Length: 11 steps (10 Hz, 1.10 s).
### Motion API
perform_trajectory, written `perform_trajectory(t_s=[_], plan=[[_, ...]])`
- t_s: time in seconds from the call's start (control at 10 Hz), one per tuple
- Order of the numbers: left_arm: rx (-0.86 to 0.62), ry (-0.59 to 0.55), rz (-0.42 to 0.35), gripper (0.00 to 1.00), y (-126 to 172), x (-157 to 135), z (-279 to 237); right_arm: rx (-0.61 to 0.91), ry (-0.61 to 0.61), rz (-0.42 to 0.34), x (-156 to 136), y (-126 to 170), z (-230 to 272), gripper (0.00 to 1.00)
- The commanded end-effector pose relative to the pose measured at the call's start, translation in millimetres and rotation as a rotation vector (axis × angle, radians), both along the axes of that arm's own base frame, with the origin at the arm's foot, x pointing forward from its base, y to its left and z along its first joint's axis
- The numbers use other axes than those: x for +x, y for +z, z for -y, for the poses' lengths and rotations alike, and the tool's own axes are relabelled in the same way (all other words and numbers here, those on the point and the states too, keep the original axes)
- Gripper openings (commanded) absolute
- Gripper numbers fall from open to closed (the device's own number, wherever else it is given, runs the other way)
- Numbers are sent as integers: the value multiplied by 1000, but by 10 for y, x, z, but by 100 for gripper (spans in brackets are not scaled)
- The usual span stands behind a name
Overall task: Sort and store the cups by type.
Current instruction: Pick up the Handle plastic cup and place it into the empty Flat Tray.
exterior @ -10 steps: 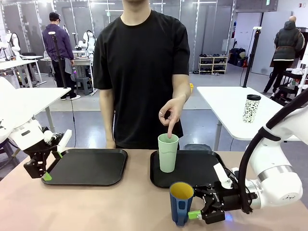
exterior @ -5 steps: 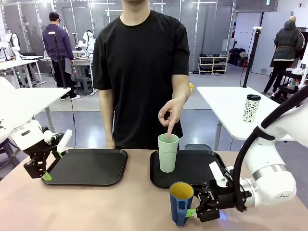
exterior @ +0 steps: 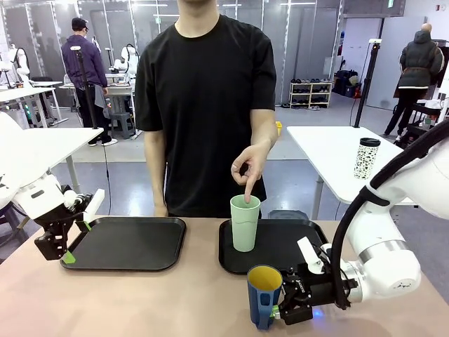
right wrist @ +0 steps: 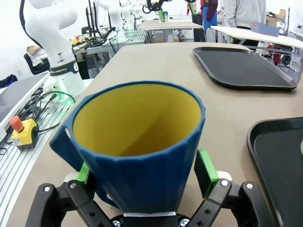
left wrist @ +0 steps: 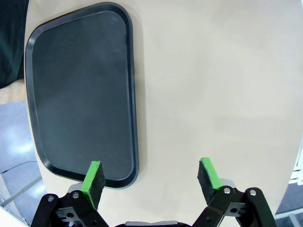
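The dark blue handled mug [exterior: 264,295] with a yellow inside stands on the table near its front edge. My right gripper [exterior: 279,311] is open, low at the mug's base. In the right wrist view the mug [right wrist: 142,156] sits between the green pads [right wrist: 205,172], handle towards the left pad. The tall mint-green tumbler [exterior: 245,222] stands upright on the right black tray [exterior: 287,242], and a person's finger [exterior: 248,188] points down into its rim. My left gripper [exterior: 66,242] hangs open at the left tray's [exterior: 126,242] outer edge, holding nothing [left wrist: 150,176].
The left tray [left wrist: 80,94] holds nothing. A black-and-white travel cup [exterior: 366,158] stands on a white table behind to the right. The person stands at the far side of the table, between the two trays. Bare tabletop lies between the trays and the front edge.
My right gripper has slid left along the table until the blue mug stands between its open fingers. The left arm, the tumbler and the person's hand have stayed put.
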<state>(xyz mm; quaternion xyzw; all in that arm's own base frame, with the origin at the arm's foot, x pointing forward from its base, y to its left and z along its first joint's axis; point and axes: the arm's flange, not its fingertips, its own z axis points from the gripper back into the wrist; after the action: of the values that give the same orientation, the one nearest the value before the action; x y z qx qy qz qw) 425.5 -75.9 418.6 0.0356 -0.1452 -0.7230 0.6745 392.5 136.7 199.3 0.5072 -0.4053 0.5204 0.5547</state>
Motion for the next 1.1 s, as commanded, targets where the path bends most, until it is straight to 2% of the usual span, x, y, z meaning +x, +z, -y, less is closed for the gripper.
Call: perform_trajectory(t_s=[0.0, 0.3, 0.4, 0.5, 0.6, 0.7, 0.8, 1.0], plan=[[20, 5, 23, 100, -20, -14, -6, 26, 11, 31, -33, -201, -102, 100], [20, 5, 23, 100, -20, -14, -6, 33, 23, 44, -24, -231, -136, 100], [20, 5, 23, 100, -20, -14, -6, 26, 17, 31, -23, -240, -127, 84], [20, 5, 23, 100, -20, -14, -6, 49, 38, 34, -31, -252, -134, 83], [20, 5, 23, 100, -20, -14, -6, 50, 43, 27, -34, -259, -139, 66], [20, 5, 23, 100, -20, -14, -6, 48, 47, 26, -31, -268, -145, 66], [20, 5, 23, 100, -20, -14, -6, 53, 49, 25, -28, -260, -145, 49], [20, 5, 23, 100, -20, -14, -6, 74, 66, 37, -33, -181, -191, 50]])
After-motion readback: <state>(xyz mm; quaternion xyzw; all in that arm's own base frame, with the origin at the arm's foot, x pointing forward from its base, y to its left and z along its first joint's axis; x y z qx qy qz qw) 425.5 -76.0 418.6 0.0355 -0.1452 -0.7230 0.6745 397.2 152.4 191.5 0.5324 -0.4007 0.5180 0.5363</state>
